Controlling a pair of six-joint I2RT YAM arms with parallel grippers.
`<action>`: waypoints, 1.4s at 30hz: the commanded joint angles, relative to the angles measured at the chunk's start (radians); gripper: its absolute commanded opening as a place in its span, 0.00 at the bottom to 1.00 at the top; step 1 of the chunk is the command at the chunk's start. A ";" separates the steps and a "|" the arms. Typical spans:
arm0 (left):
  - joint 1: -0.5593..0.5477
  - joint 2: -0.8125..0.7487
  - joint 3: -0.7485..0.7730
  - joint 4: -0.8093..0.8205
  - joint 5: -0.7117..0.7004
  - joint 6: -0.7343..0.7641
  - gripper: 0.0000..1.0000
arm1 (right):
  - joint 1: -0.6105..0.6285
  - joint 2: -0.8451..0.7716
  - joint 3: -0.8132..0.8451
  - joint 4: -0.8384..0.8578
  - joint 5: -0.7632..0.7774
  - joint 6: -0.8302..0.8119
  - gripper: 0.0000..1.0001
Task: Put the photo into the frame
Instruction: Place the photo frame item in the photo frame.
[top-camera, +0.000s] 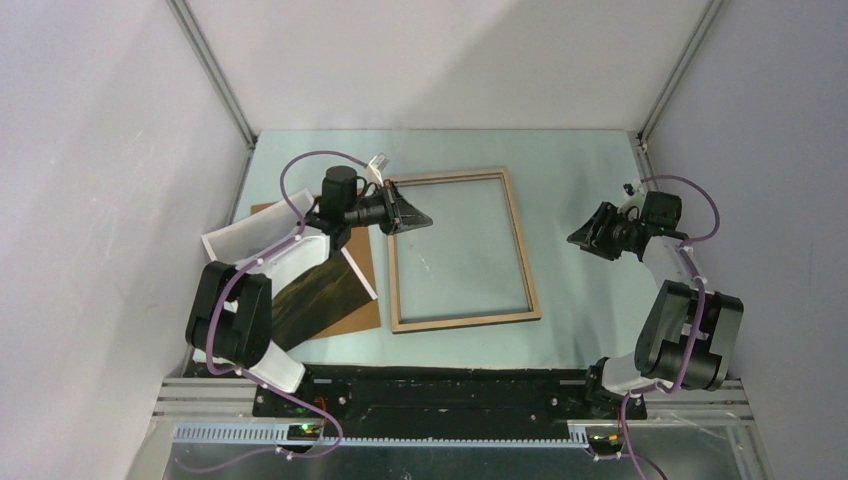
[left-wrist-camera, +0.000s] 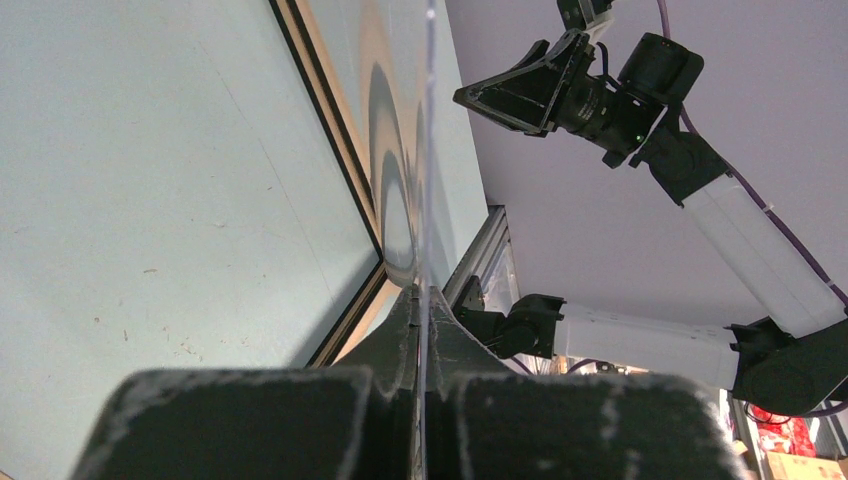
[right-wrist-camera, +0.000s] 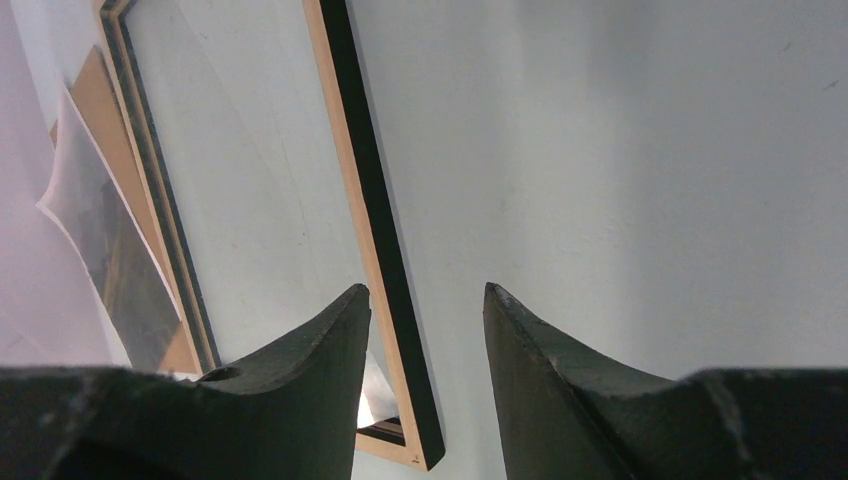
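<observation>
Left end effector (top-camera: 420, 219), pinching frame (top-camera: 465, 322) pane (left-wrist-camera: 428, 150) edge

A pale green table (top-camera: 580, 190) carries a light-wood frame (top-camera: 465, 322), lying flat near its centre. Just left of the frame, a brown hardboard panel (top-camera: 362, 268) rests on the surface. The photo (top-camera: 320, 295) sprawls across the panel, its white far end curling up by the left wall.

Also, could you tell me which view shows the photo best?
The top external view: the photo lies printed side up on the brown panel left of the frame, partly under the left arm. The right wrist view shows a sliver beyond the frame; the left wrist view, none.
</observation>
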 joint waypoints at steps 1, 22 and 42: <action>-0.011 -0.040 -0.002 0.036 -0.004 0.001 0.00 | -0.006 0.000 0.000 0.005 -0.018 -0.013 0.50; -0.017 -0.026 -0.013 0.059 -0.024 -0.030 0.00 | -0.012 -0.003 0.000 0.003 -0.020 -0.013 0.50; -0.019 -0.017 -0.029 0.088 -0.037 -0.052 0.00 | -0.014 -0.003 0.000 0.002 -0.021 -0.014 0.50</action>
